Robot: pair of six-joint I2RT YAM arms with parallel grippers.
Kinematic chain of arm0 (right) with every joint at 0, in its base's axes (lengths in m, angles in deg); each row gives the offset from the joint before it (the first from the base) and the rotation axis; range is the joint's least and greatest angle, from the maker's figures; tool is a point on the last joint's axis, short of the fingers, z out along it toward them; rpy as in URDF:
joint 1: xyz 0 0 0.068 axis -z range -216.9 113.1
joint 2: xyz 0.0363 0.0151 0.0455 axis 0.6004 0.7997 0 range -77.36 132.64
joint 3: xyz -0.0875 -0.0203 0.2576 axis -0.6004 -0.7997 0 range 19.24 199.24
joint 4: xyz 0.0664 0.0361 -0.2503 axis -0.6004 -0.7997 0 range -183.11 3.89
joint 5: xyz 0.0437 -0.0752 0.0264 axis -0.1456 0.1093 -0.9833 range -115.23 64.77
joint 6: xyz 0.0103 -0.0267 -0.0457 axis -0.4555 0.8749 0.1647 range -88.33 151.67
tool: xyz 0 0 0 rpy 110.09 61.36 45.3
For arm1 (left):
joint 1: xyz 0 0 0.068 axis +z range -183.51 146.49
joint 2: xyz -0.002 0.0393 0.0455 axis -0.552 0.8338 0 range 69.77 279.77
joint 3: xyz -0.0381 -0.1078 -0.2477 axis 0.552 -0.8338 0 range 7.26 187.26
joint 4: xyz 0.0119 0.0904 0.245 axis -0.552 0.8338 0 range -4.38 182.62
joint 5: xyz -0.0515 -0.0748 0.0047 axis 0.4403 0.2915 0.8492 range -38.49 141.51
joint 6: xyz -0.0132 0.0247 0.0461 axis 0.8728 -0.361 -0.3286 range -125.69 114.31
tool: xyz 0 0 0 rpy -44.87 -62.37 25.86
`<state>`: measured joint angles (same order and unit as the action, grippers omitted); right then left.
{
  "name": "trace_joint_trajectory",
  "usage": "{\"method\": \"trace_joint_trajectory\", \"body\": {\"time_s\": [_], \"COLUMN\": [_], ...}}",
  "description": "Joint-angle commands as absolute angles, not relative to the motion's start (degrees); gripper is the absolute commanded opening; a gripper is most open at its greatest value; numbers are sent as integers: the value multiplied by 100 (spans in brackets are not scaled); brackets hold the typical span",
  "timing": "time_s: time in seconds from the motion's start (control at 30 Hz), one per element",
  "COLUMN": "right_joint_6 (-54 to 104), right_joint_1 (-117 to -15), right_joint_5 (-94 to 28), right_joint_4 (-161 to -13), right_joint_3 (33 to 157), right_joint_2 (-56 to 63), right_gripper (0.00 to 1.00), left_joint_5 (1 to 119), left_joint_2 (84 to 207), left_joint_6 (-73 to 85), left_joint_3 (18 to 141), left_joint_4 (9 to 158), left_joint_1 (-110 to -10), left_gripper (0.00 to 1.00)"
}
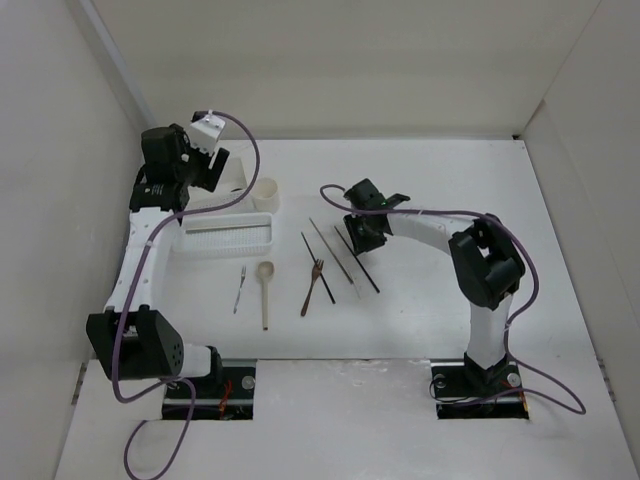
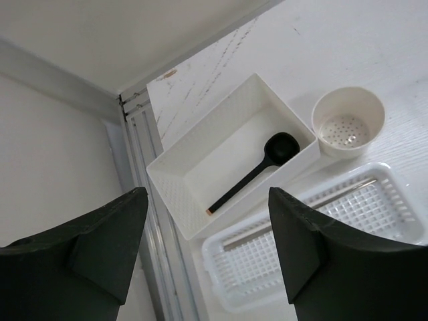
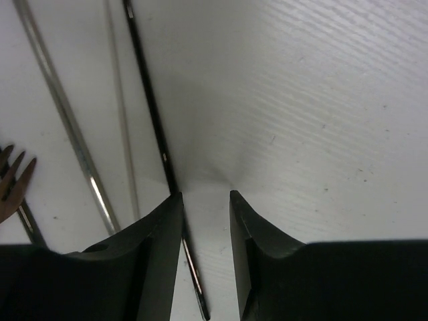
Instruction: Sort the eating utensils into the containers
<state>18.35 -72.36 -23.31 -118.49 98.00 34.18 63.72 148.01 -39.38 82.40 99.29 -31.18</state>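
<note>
White table (image 1: 420, 300): left jaws wide, empty, above box (image 2: 221, 157); right jaws narrowly parted astride dark chopstick (image 3: 154, 114).

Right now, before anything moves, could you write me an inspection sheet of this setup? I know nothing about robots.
Surface: white table, scuffed near the far-left corner.
Job's things: dark spoon in the box; cup empty; pale stick in the tray; loose on the table are a metal fork, wooden spoon, brown fork and several chopsticks.
Clutter: nothing seen.
Hands: left hand open above the box; right hand narrowly open, low, straddling a dark chopstick.
Cables: purple cables along both arms, looping near the bases.
Surroundings: white walls on three sides.
</note>
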Motion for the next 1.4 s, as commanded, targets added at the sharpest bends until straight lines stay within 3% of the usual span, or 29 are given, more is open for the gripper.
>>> {"method": "trace_joint_trajectory", "body": {"time_s": [0.0,0.47,0.8,1.07,1.37], "right_joint_6": [1725,1673,1558,2235,2112], "right_joint_1": [-7206,-7390,-7390,-7548,-7548], "right_joint_5": [-2013,-1934,-1125,-2328,-2215], "right_joint_4": [-11827,-11854,-12083,-11485,-11512], "right_joint_3": [9878,10001,10256,9650,9728], "right_joint_2": [3627,4076,3453,3136,3750], "right_gripper": [39,39,35,37,37], "left_joint_5": [6241,6171,6496,6602,6602], "left_joint_2": [14492,14237,14184,14131,14026], "left_joint_6": [-3312,-2959,-2890,-2784,-2731], "left_joint_3": [8056,8004,8056,7881,7643], "left_joint_4": [9792,9792,9898,9845,9740], "left_joint_1": [-3122,-3122,-3122,-3122,-3122], "left_gripper": [70,69,69,69,72]}}
